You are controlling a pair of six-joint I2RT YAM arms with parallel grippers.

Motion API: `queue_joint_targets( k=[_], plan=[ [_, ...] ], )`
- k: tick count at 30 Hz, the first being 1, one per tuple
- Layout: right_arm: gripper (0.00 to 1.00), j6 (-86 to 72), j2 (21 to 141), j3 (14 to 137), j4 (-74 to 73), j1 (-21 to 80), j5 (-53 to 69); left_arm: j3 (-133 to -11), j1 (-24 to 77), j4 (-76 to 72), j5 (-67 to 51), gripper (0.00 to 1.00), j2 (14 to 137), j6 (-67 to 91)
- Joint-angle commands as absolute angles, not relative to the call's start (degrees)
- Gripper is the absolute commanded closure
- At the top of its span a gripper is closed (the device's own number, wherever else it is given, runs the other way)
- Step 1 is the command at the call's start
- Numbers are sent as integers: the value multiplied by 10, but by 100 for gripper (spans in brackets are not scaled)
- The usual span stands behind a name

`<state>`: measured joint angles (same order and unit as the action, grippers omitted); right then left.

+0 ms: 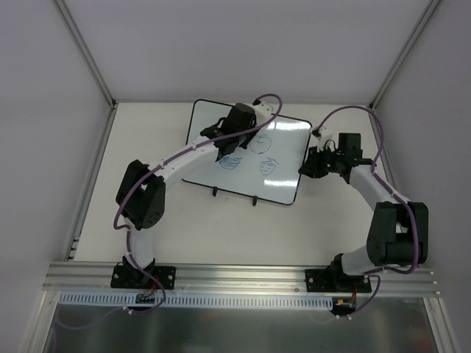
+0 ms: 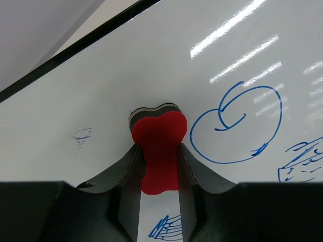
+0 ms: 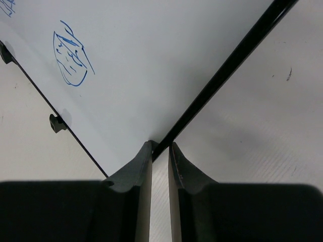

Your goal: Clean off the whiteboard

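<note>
Large glossy white whiteboard [image 1: 287, 158] with a thin black frame lies askew at the far middle of the pale table [image 1: 184, 228], two small black feet [image 3: 56, 122] along its near edge

Left gripper [image 2: 158, 151]: fingers partly closed, pinching the waist of a small red bone-shaped foam eraser [image 2: 158, 143]. The eraser's felt side is pressed to the board, just left of a blue marker loop [image 2: 234, 123]. Held across the waist, presumably so the felt side drags flat across the ink

Right gripper [image 3: 160, 146]: fingers nearly together, nipped on the frame at the board's right edge. Judged to be bracing the board so wiping does not push it around

Marks to clear: the loop, hatched blue sketches [image 2: 303, 161] to its right and nearer the fingers, another sketch [image 3: 70, 55] near the feet, and a faint blue smudge [image 2: 81, 135] to the left

Obstructions: no loose items on the board. The left arm's own forearm [image 1: 184, 158] crosses the board's left part, and the right gripper occupies the right edge, so strokes there need care
</note>
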<state>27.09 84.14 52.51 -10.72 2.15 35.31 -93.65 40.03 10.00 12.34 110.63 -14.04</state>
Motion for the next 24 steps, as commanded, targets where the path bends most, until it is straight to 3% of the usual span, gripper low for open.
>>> queue_joint_targets(
  k=[1, 10, 24],
  plan=[
    [91, 304, 831, 526, -114, 35, 342, -941, 395, 111, 145, 100, 1118, -127],
    [91, 305, 828, 522, -114, 36, 338, -911, 316, 111, 207, 100, 1078, -79],
    [91, 308, 818, 519, -114, 37, 328, -965, 304, 124, 152, 100, 1096, -154]
  ],
)
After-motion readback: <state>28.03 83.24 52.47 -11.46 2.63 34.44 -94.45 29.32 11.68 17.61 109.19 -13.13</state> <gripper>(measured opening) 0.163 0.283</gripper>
